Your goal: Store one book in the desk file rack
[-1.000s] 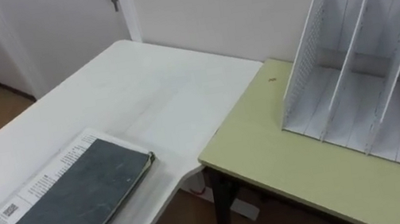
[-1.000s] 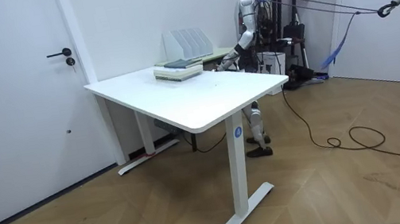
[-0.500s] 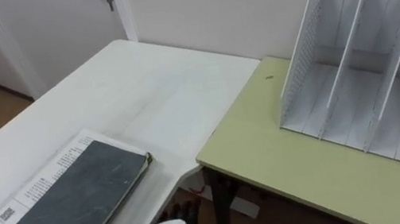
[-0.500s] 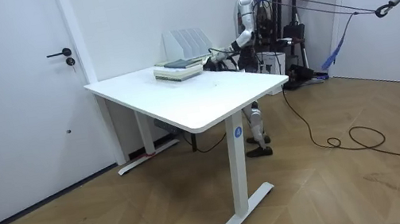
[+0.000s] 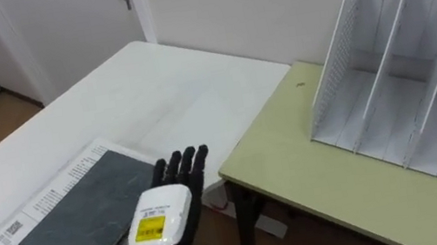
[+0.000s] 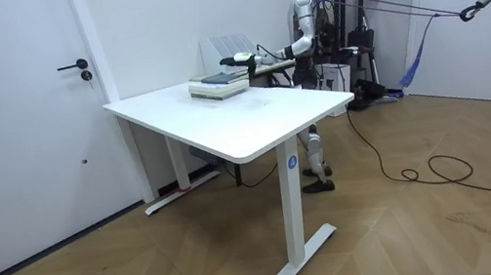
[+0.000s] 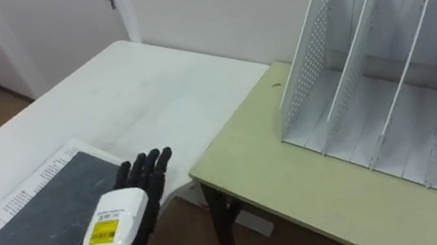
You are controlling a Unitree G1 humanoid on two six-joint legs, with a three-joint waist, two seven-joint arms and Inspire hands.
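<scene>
Dark grey book (image 5: pixel 84 216) on the white table (image 5: pixel 152 89), left hand (image 5: pixel 162 224) over its right edge.
Fingers (image 5: pixel 190 160) straight, slightly spread, holding nothing; file rack (image 5: pixel 397 85) far right.

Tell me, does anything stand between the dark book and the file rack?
Nothing visible does. The dark book lies on the white table with the left hand open at its right edge. Between it and the file rack lie only bare table top and bare green desk; the rack's slots hold nothing.
</scene>
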